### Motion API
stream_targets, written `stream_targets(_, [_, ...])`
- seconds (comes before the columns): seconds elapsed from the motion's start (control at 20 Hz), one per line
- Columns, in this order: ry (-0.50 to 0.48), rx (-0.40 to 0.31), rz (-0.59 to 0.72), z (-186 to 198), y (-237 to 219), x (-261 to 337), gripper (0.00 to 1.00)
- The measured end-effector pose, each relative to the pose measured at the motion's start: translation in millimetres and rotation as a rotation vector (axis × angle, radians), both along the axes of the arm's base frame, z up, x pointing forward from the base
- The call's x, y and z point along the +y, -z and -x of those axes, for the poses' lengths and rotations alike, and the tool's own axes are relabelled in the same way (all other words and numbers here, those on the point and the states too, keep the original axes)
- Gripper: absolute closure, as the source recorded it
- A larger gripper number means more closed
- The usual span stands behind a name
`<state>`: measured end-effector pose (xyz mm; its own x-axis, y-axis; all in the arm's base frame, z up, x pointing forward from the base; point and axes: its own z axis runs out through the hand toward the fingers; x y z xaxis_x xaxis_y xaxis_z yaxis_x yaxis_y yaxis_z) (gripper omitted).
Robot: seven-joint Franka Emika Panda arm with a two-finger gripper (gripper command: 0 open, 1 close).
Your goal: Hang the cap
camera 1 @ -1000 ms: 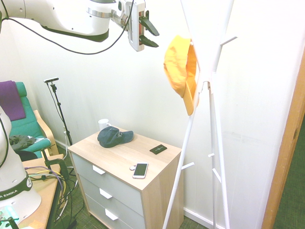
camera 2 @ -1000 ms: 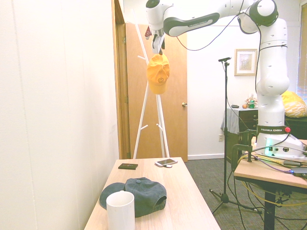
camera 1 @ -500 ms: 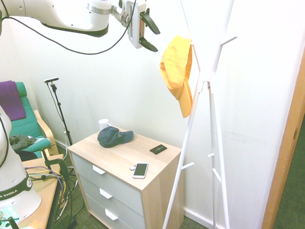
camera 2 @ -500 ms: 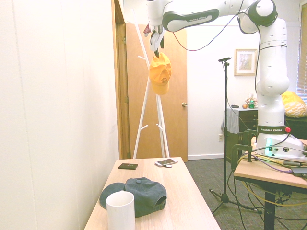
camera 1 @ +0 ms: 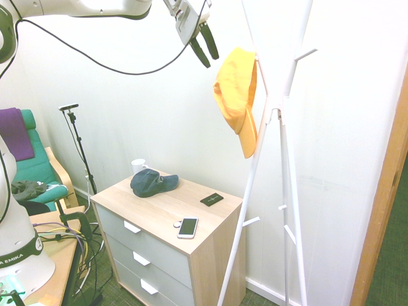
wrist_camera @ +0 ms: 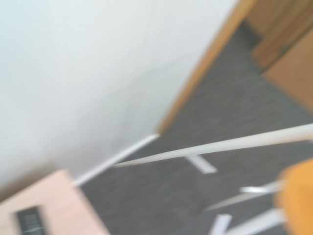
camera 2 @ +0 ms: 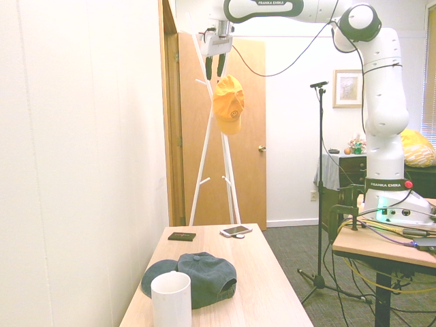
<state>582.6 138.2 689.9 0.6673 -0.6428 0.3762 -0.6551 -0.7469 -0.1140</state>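
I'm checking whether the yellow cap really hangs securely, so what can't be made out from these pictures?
- The peg under the cap: the fabric covers it in both exterior views, so the catch itself is unseen.
- Coat rack top: cut off by the first exterior view's upper edge.
- Wrist view: blurred; the cap is only an orange patch at the edge.
- Gripper: fingers apart from the cap, but whether in front of or behind it is unclear.
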Motion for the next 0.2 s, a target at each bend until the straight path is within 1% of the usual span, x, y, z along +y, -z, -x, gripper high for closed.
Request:
stream_targets(0.1, [-0.024, 0.036, -0.116, -10, 16, 6, 0.0])
stream_targets(0.2, [-0.059, 0.072, -0.212, -12, 28, 12, 0.0])
